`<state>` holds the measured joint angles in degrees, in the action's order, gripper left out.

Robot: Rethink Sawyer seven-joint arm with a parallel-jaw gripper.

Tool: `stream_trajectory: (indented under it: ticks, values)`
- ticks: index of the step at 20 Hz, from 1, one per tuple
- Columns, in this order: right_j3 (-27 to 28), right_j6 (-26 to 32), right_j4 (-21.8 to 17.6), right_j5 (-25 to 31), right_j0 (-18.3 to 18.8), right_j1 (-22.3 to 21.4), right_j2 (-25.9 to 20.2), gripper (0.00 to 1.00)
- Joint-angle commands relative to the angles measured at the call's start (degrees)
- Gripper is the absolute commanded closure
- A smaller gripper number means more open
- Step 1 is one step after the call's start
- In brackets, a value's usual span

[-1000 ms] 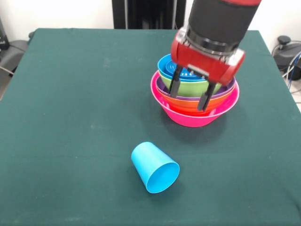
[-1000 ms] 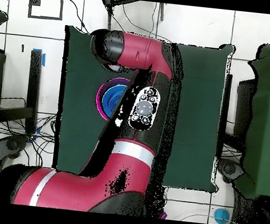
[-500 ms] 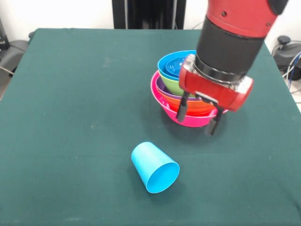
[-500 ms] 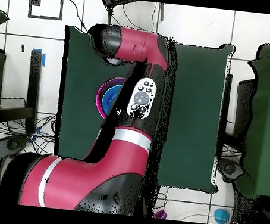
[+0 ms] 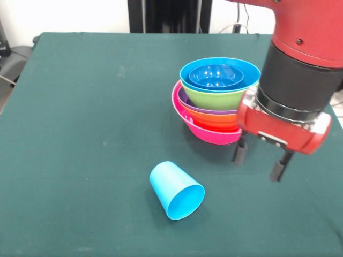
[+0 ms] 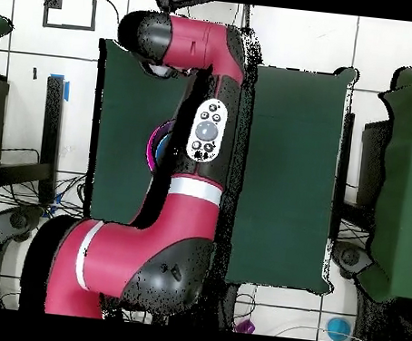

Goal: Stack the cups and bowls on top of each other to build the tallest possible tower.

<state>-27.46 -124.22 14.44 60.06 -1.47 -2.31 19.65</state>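
In the front view the tower (image 5: pixel 217 104) stands on the green table (image 5: pixel 80 107), in the upper right part of the frame. The pink bowl (image 5: pixel 206 131) is its base. Inside it sit the orange bowl (image 5: pixel 214 120), the purple bowl (image 5: pixel 206 108), the lime bowl (image 5: pixel 217 98) and the sky blue bowl (image 5: pixel 220 67), each one nested in the one below. A small dark blue bowl (image 5: pixel 216 76) lies in the sky blue one, at the top.

The gripper (image 5: pixel 261 161) hangs at the right side of the frame, just to the lower right of the tower. Its two black fingers (image 5: pixel 239 153) point down and stand well apart, so it is wide, and nothing is between them. The left finger is near the pink bowl's rim, but whether it touches I cannot tell. The fingertips seem to be well above the cloth.

The blue cup (image 5: pixel 176 190) lies on its side in the lower middle of the frame, well apart from the tower and from the gripper. Its open mouth faces the lower right.

In the overhead view the arm (image 6: pixel 198 150) covers most of the tower; only a piece of the pink rim (image 6: pixel 151 145) and some blue show at the left of the arm, in the middle of the frame. The gripper is hidden under the arm there.
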Motion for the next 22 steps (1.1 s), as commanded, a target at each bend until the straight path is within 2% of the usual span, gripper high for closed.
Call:
stream_trajectory:
  ticks: [1, 7, 12, 17, 22]
  values:
    - [12.5, -17.0, 2.8, 8.4, -0.2, 6.8, 2.2, 0.00]
    - [17.0, -25.7, 8.1, 13.8, 0.6, 8.9, 10.6, 0.00]
    - [21.0, -29.4, 14.9, 16.6, 2.5, 11.7, 17.7, 0.00]
    - [17.3, -32.4, 15.3, 20.2, 1.7, 8.2, 21.2, 0.00]
    - [13.8, -35.3, 15.6, 20.7, 0.4, 6.5, 22.3, 0.00]
